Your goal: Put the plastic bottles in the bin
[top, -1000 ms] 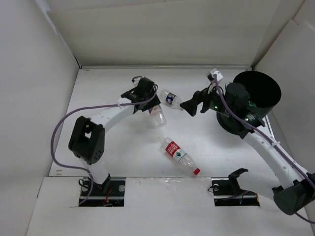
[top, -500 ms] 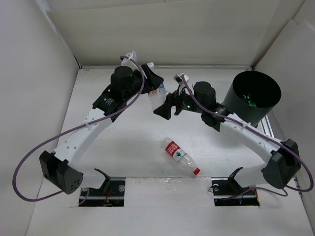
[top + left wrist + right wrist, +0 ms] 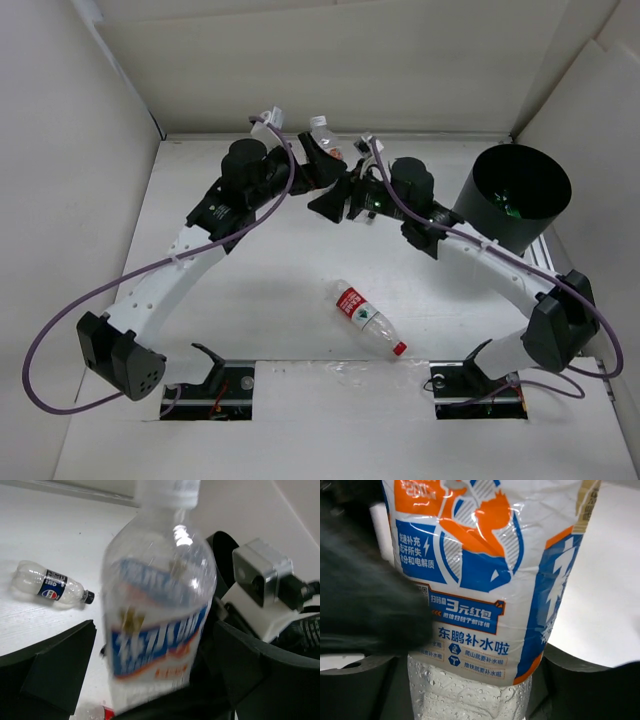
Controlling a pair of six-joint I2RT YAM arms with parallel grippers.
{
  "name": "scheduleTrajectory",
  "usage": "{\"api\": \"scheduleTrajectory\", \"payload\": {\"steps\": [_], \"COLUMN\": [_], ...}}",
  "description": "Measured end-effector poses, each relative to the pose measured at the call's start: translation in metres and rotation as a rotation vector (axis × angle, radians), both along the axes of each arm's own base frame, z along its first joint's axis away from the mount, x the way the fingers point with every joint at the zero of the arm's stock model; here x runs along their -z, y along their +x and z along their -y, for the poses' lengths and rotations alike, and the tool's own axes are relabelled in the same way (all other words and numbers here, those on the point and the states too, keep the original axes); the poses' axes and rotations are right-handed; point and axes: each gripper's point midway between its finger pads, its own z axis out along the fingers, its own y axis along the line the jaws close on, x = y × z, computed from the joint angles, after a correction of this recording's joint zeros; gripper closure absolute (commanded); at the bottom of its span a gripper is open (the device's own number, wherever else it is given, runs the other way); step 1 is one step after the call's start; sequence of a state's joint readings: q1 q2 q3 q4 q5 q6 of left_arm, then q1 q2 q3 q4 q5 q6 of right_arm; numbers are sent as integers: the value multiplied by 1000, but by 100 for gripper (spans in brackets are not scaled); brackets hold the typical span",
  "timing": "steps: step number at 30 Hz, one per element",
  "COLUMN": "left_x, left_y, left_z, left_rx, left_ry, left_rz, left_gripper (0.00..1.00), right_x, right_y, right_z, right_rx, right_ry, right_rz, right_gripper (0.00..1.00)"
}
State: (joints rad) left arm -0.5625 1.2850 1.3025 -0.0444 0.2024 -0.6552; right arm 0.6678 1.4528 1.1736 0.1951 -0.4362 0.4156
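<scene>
Now: black bin (image 3: 520,195) at 2 o'clock. Blue-orange bottle (image 3: 157,605) upright at 12, gripped by right gripper; left gripper flanks it, open. Red-labelled bottle (image 3: 365,318) lying toward 6. White table (image 3: 250,290), white walls (image 3: 60,150).

The blue-and-orange bottle (image 3: 485,580) reads "东鹏补水啦" and "3元红包"; the small bottle (image 3: 50,585) says Pepsi.

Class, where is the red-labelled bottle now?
In the top view, the red-labelled bottle lies on the table, centred, close to its near edge.
</scene>
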Motion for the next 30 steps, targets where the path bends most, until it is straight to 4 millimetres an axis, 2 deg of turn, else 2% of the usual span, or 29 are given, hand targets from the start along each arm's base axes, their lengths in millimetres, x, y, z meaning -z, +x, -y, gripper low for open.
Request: {"api": "scheduleTrajectory", "payload": {"steps": [2,4,6,8,11,13,15,17,18,19,20,22,26,30], "left_x": [-2,-7,-12,-18,-14,3,31,61,74,94,104,127,160,169], "left_y": [1,8,16,26,47,60,74,90,98,109,114,125,137,140], "left_z": [-1,-7,-15,-19,-17,-12,-4,6,11,18,21,28,38,41], "left_rx": [-14,-67,-126,-177,-222,-233,-233,-231,-230,-228,-226,-224,-222,-224], "left_ry": [11,24,41,58,93,130,175,225,245,274,289,324,357,366], "left_rz": [-8,-7,-12,-14,-24,-54,-101,-160,-183,-218,-236,-283,-349,-387], "left_gripper": [0,0,0,0,0,0,0,0,0,0,0,0,0,0], "right_x": [-2,-5,-14,-26,-49,-59,-60,-51,-44,-35,-26,-8,17,14], "right_y": [19,43,64,77,77,68,60,53,52,51,49,47,36,24], "right_z": [21,57,106,163,246,286,316,343,354,366,375,392,409,424], "right_rx": [80,196,335,487,707,830,931,1016,1053,1092,1124,1191,1285,1382], "right_ry": [-9,-27,-38,-45,-50,-59,-74,-99,-112,-130,-146,-178,-243,-269], "right_rz": [3,-2,5,20,57,71,57,10,-17,-54,-90,-163,-266,-307], "right_gripper": [100,100,100,100,98,96,96,84,70,24,17,10,7,7]}}
